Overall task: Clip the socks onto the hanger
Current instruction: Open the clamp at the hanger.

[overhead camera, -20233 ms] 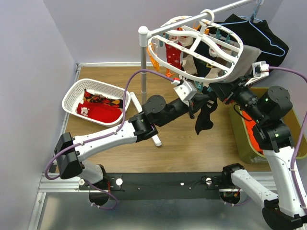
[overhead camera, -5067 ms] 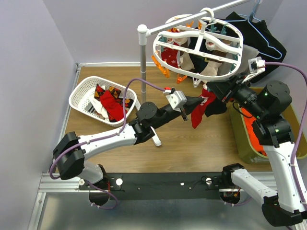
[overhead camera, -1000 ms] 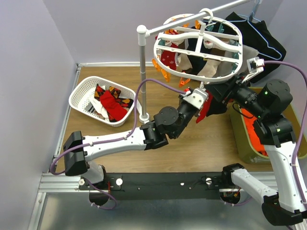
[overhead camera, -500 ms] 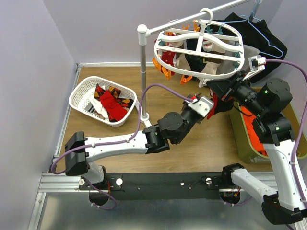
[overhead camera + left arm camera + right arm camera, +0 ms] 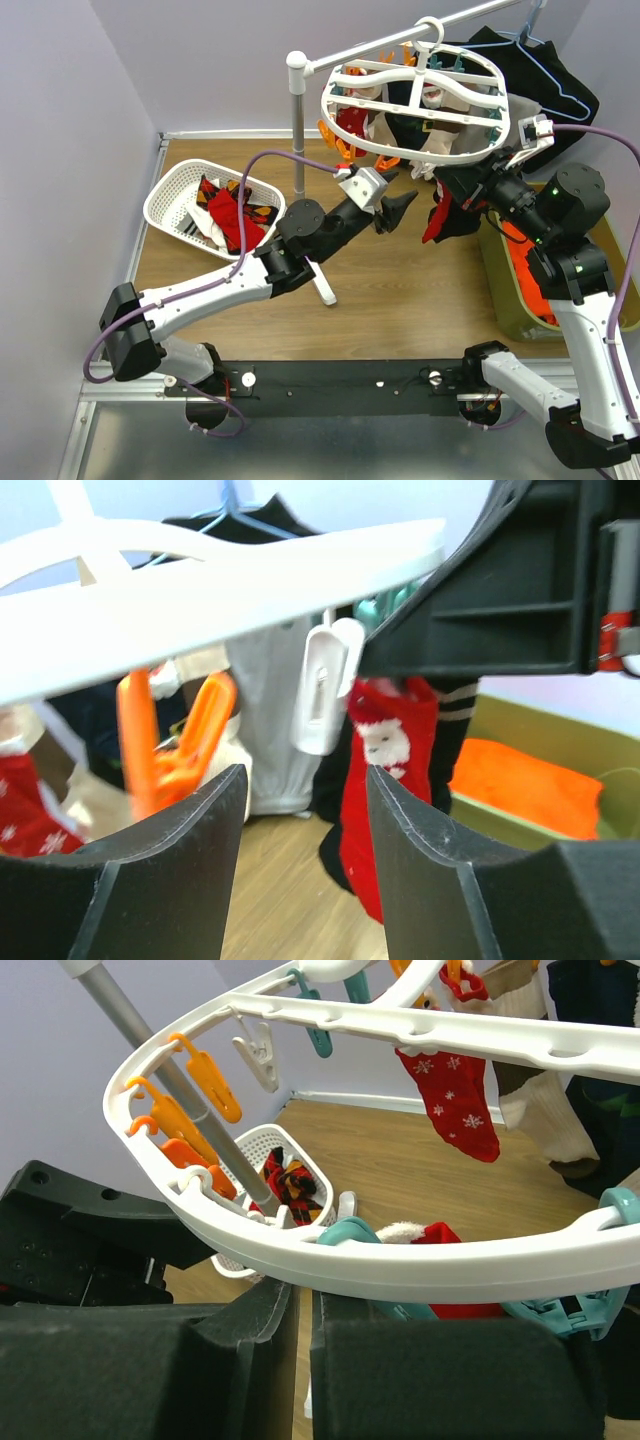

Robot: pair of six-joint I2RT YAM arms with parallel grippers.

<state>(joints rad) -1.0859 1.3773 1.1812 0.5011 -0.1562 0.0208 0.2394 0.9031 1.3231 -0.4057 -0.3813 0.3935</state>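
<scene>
The white oval hanger (image 5: 331, 103) hangs from a rail, with several socks clipped under it. A red and black Santa sock (image 5: 438, 216) dangles below its near rim; its white cuff sits at a teal clip (image 5: 352, 1232). My left gripper (image 5: 398, 208) is open and empty, to the left of that sock (image 5: 385, 780) and apart from it. My right gripper (image 5: 452, 184) is just under the hanger rim (image 5: 450, 1260), beside the teal clip. Its jaws (image 5: 304, 1300) are shut, with only a thin slit and nothing in it. More socks (image 5: 228, 215) lie in the basket.
A white lattice basket (image 5: 165, 200) sits on the floor at the left. The grey rail pole (image 5: 297, 130) stands between it and the hanger. An olive bin (image 5: 508, 295) with orange cloth (image 5: 530, 785) is at the right. A black garment (image 5: 555, 85) hangs behind.
My left gripper has opened and drawn back to the left. The right jaws have closed. The sock hangs from the hanger.
</scene>
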